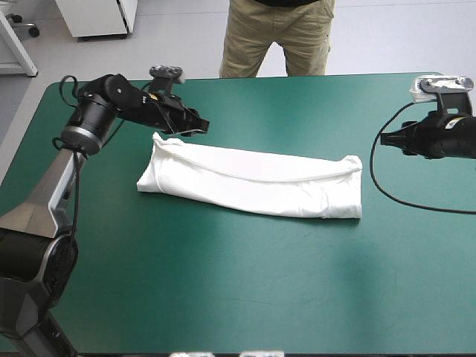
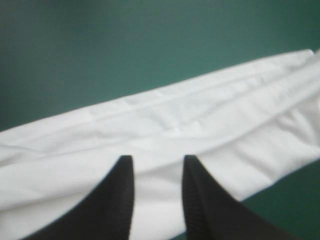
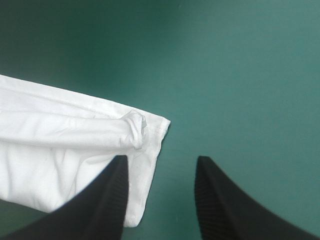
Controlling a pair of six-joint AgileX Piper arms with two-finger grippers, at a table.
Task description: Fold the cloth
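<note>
While the T-shirt (image 1: 253, 182) lies in a long folded band on the teal-green surface (image 1: 245, 297), the left jaws hang spread over its far left corner and the right jaws hover spread near its right end, apparently placed to take both ends.

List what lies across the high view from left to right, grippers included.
left gripper, by the T-shirt's left end → T-shirt, a long folded band → right gripper, clear of the cloth
</note>
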